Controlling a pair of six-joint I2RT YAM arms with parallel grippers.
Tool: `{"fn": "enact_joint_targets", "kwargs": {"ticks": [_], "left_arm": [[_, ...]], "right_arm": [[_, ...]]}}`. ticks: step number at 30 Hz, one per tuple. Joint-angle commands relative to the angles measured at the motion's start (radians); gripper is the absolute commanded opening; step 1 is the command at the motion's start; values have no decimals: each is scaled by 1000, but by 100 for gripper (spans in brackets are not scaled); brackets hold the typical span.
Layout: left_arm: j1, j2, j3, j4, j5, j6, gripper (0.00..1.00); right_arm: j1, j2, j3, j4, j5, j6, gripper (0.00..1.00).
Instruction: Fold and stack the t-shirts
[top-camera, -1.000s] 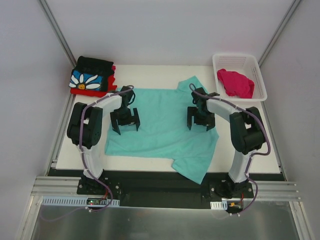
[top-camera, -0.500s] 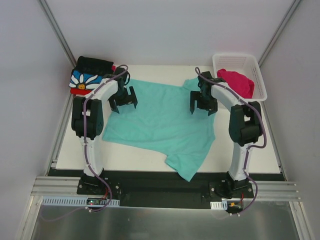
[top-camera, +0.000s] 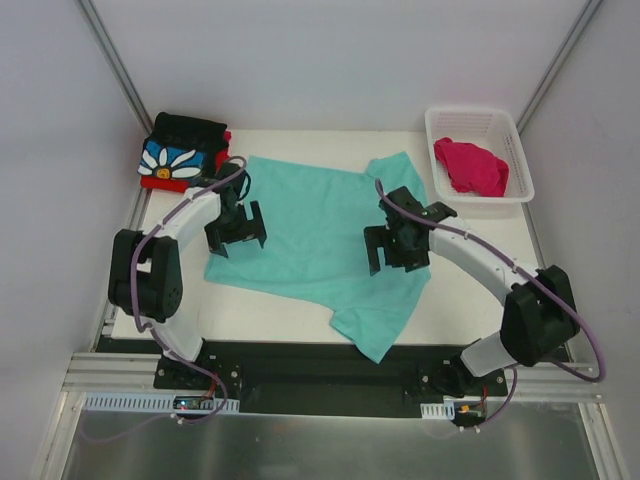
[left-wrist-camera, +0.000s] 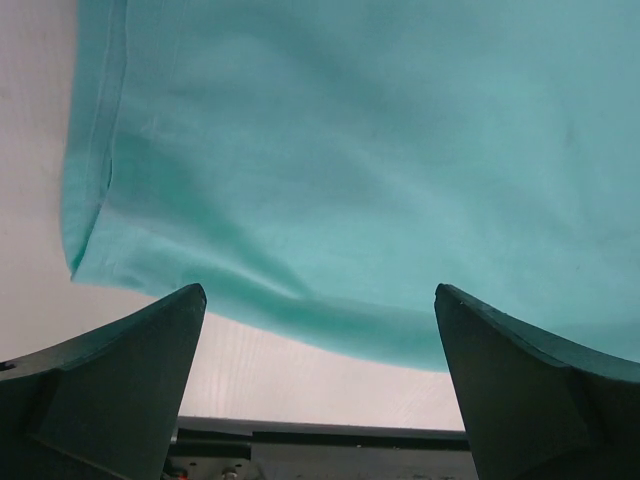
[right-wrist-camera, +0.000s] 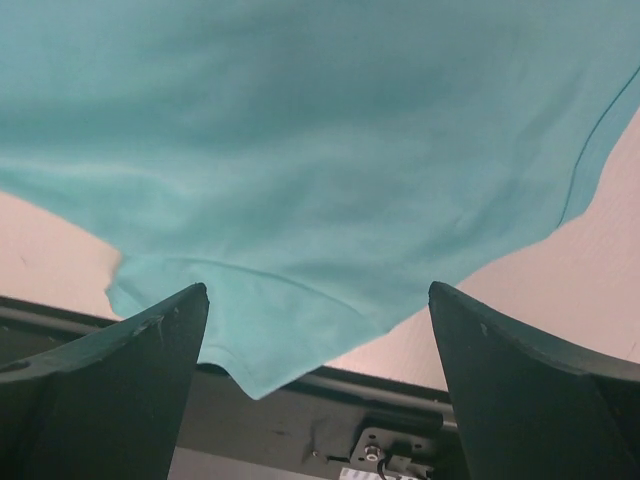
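Mint-teal t-shirt (top-camera: 320, 235) lies spread flat mid-worktop (top-camera: 480, 290), one sleeve over the near edge. Left jaws & right jaws hover above its L and R sides, both spread wide, holding nothing; both lifting away after shifting it. Daisy t-shirt (top-camera: 180, 160) sits folded on red t-shirt (top-camera: 163, 184), far-left stack. Pink t-shirt (top-camera: 472, 166) waits in basket (top-camera: 521, 165).

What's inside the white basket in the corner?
A crumpled pink t-shirt lies inside the white basket. Whether anything is hiding underneath it cannot be seen, because the cloth covers that part of the basket's bottom.
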Motion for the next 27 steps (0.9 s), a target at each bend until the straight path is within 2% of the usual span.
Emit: {"fn": "enact_joint_targets", "kwargs": {"ticks": [1, 3, 5, 8, 13, 15, 16, 19, 21, 27], "left_arm": [[2, -153, -121, 72, 36, -22, 99], [44, -231, -187, 140, 103, -36, 99], [93, -254, -207, 200, 223, -56, 99], [157, -202, -172, 201, 320, -37, 99], [176, -173, -151, 197, 363, -26, 99], [174, -185, -155, 195, 363, -19, 99], [176, -188, -157, 195, 360, -16, 99], [176, -208, -169, 191, 358, -13, 99], [176, -223, -183, 189, 360, -14, 99], [176, -246, -201, 191, 368, -13, 99]], "right_arm": [[124, -118, -106, -6, 80, 49, 96], [191, -148, -137, -63, 219, 70, 96], [308, -168, -163, -94, 294, 101, 96], [480, -201, -187, -112, 432, 151, 96], [780, -90, -138, -244, 637, 292, 96], [859, -44, -111, -324, 703, 385, 97], [932, -10, -104, -355, 726, 435, 99], [1014, 18, -109, -436, 725, 565, 88], [1038, 32, -121, -454, 673, 605, 86], [1169, 107, -138, -571, 693, 805, 84]]}}
